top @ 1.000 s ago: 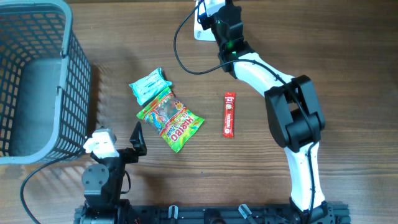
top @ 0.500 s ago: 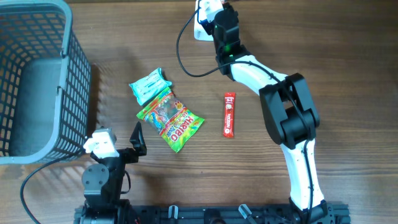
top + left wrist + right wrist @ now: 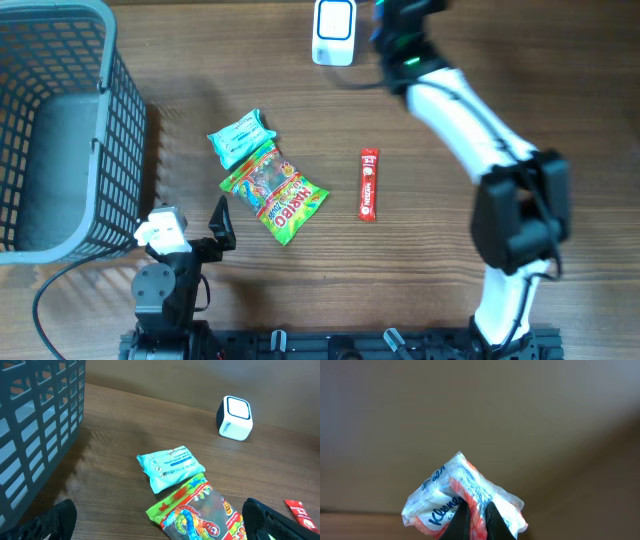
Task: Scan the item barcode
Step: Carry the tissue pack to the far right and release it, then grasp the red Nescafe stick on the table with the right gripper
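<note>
While the right end effector pinches a white-and-orange Kleenex pack tight between its fingers, we find the scanner just to its left, at the far edge of the counter. That's the relation that matters: the pack would have to travel leftward to sit over the scanner's window. Of the 2 arms, the right is plainly nearer, close beside the scanner. The pack juts out past the fingertips, its long axis slanting across the wrist view, and we can't spot a barcode on the side shown. From overhead the pack itself is out of sight at the top edge.

The left end effector hangs wide open and empty, well apart from the scanner on its near side.

Counting up: 1 scanner, 1 held pack, and 3 loose items on the scanner's near side: 1 teal tissue packet, 1 gummy bag, 1 red stick sachet. Far to the scanner's left stands 1 grey basket. Whether the code has been read, we can't tell.
</note>
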`<state>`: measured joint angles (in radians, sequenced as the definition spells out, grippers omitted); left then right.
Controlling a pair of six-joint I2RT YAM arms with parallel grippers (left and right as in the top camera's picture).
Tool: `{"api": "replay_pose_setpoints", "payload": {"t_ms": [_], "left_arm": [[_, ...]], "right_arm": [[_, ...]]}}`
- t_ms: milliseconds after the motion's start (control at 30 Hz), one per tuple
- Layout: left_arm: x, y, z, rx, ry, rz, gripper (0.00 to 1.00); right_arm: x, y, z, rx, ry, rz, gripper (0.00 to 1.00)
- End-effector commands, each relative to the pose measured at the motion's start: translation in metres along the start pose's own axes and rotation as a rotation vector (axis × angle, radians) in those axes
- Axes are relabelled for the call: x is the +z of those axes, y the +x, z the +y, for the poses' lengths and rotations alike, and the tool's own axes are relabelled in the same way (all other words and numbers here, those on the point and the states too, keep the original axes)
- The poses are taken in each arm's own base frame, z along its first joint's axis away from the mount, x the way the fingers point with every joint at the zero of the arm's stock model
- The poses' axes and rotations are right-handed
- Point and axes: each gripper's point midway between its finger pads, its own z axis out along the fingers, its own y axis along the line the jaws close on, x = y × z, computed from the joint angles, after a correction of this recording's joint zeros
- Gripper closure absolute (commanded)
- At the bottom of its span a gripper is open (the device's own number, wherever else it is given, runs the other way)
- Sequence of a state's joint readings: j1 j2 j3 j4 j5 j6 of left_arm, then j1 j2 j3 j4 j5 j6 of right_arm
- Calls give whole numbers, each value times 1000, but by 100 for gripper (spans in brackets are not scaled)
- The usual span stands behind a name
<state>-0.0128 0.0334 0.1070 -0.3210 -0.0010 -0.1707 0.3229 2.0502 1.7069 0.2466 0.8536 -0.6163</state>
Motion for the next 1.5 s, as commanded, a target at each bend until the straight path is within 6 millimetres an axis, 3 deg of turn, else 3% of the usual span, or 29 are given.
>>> {"api": "replay_pose_setpoints", "payload": {"t_ms": [0, 100, 167, 233, 333, 433, 467, 500, 567, 633, 667, 700, 800, 867, 933, 967, 1000, 1067, 1100, 1167, 1300, 1400, 1467], "left_arm": [[1, 2, -1, -3, 8, 2, 0], [1, 2, -1, -3, 8, 2, 0], [1, 2, -1, -3, 8, 2, 0], [1, 2, -1, -3, 8, 2, 0], [1, 2, -1, -3, 8, 2, 0], [1, 2, -1, -3, 8, 1, 0], [1, 2, -1, -3, 8, 2, 0], [1, 2, -1, -3, 8, 2, 0], [1, 2, -1, -3, 8, 2, 0], [1, 2, -1, -3, 8, 2, 0], [1, 2, -1, -3, 8, 2, 0], [1, 2, -1, -3, 8, 2, 0], [1, 2, -1, -3, 8, 2, 0], [1, 2, -1, -3, 8, 2, 0], [1, 2, -1, -3, 8, 2, 0], [1, 2, -1, -3, 8, 2, 0], [1, 2, -1, -3, 8, 1, 0], [1, 2, -1, -3, 8, 2, 0], [1, 2, -1, -3, 8, 2, 0], [1, 2, -1, -3, 8, 2, 0], [1, 2, -1, -3, 8, 1, 0], [1, 2, -1, -3, 8, 2, 0], [1, 2, -1, -3, 8, 2, 0]], "right_arm": [[48, 105, -96, -133, 253, 341, 96], [73, 206, -136, 23, 284, 545, 96], [83, 279, -142, 131, 225, 690, 96], [86, 336, -150, 222, 226, 805, 96], [86, 389, -155, 257, 215, 908, 96], [86, 414, -156, 276, 231, 951, 96], [86, 417, -157, 280, 235, 954, 95], [86, 417, -158, 276, 234, 955, 84], [87, 410, -162, 277, 235, 942, 30], [85, 390, -166, 301, 213, 910, 9], [84, 370, -162, 342, 148, 875, 0], [83, 358, -161, 367, 115, 856, 0], [66, 292, -151, 538, -26, 761, 0], [38, 248, -121, 633, -226, 747, 0], [-19, 199, -67, 749, -565, 802, 0], [-43, 185, -45, 777, -691, 840, 0], [-85, 163, -10, 807, -889, 913, 0], [-132, 148, 30, 790, -1076, 1014, 0], [-154, 149, 49, 737, -1125, 1060, 0], [-193, 171, 84, 557, -1129, 1136, 0], [-239, 210, 131, 260, -1054, 1134, 0], [-255, 223, 149, 80, -913, 1059, 1], [-256, 225, 156, 3, -816, 988, 19]]}}
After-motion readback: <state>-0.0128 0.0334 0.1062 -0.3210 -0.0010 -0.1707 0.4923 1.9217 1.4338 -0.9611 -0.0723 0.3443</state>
